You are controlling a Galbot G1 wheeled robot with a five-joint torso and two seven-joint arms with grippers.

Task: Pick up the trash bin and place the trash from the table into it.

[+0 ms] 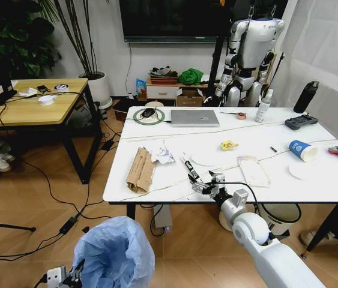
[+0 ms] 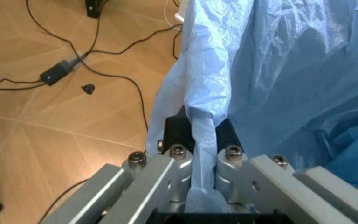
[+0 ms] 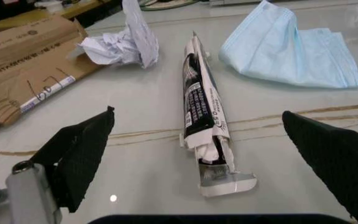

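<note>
Head view: trash bin (image 1: 116, 252) hangs low off the surface's (image 1: 156, 192) near edge, held at its rim by the left claw (image 1: 72, 277); right claw (image 1: 200, 183) hovers over a squeezed tube (image 1: 189, 168).
Left wrist view: fingers (image 2: 176, 135) pinch the blue bag (image 2: 278, 84).
Right wrist view: pads (image 3: 82, 151) spread wide, tube (image 3: 203, 116) centred; judged best: lower straight, close across its width.

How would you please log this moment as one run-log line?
left gripper: shut on trash bin bag rim, below table edge | right gripper: open, over squeezed tube on table | flattened cardboard, crumpled paper beside
</note>
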